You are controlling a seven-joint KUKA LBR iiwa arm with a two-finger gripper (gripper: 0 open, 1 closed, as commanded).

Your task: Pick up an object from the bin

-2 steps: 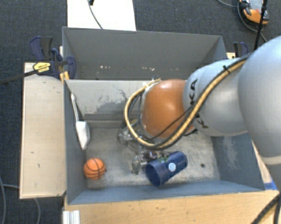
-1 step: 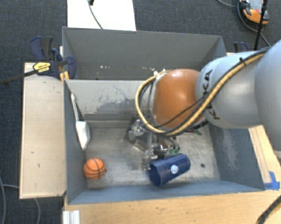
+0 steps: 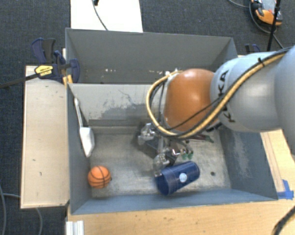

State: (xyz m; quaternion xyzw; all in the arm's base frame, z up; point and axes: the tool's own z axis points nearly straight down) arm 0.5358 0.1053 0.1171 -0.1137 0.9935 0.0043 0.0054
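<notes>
Camera view: the gripper (image 3: 165,159) is low in the grey metal bin (image 3: 147,58), beneath the arm's orange cover; wide or narrow, I cannot tell; right at its tip, on the front side, a dark blue plastic cylinder (image 3: 177,178) lies on its side; well left of it sits a small orange ball (image 3: 99,176); beyond that, a white flat-bladed tool (image 3: 84,133) leans against the wall.

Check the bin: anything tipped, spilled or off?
Only mildly. The blue container lies on its side near the front wall, just below the gripper. A white utensil leans tilted against the left wall. The small orange ball sits in the front-left corner. No spill or damage visible.
</notes>
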